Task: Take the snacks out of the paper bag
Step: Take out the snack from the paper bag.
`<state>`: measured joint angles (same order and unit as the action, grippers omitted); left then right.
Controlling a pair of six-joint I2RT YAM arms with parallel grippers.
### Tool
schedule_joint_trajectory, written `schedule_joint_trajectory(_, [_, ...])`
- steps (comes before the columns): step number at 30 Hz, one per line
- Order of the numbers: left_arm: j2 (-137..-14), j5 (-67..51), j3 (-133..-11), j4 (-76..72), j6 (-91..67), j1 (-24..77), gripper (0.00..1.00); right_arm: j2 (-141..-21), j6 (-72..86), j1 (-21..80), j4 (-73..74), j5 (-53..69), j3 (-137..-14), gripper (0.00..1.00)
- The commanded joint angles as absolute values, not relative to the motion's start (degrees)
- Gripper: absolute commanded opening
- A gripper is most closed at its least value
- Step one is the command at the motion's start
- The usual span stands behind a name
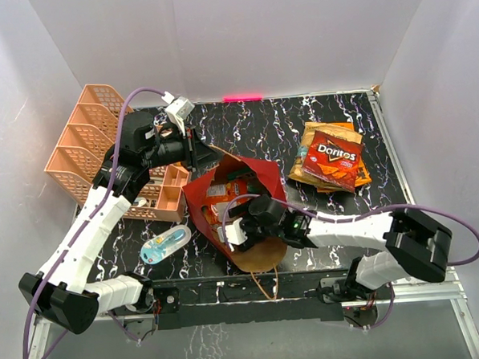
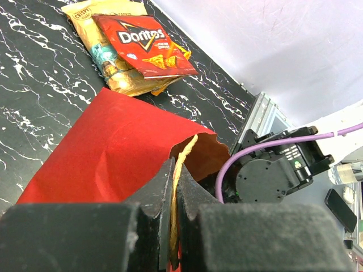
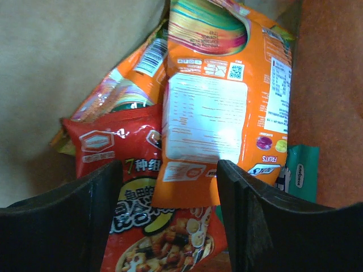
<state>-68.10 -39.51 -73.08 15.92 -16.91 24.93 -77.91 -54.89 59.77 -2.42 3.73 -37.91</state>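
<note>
Paper bag point(image 1: 251, 175) lies mid-table, red outside, kraft inside, mouth facing the arm bases. Far left: pink basket organizer point(image 1: 101, 146). Left gripper point(image 2: 174, 170) is pinched tight on the bag's tan rim edge at its far side. Blue-white blister pack point(image 1: 164, 245) lies on the table left of the bag. Right gripper point(image 3: 169, 167) is inside the mouth, fingers spread wide, holding nothing. Orange candy pack point(image 3: 227, 113) sits between them over a red packet point(image 3: 130, 153), with a teal pack point(image 3: 300, 170) at right. Right of the bag, Doritos bag point(image 1: 335, 158) lies on an orange chip bag point(image 1: 303, 172).
</note>
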Motion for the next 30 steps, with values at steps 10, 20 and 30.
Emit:
schedule_joint_trajectory(10, [-67.47, -40.76, -74.86, 15.51, -16.47, 24.78, 0.00, -85.85, -61.66, 57.73, -20.32, -3.40, -41.04, 0.65])
schedule_joint_trajectory(20, [-67.48, -40.93, -74.46, 15.28, -16.55, 25.05, 0.00, -84.28, -59.80, 54.58, -20.05, 2.38, -43.45, 0.53])
schedule_joint_trajectory(30, [-67.46, -40.94, -74.84, 15.47, -16.63, 25.18, 0.00, -88.72, -64.09, 53.54, -27.02, 4.19, -42.45, 0.60])
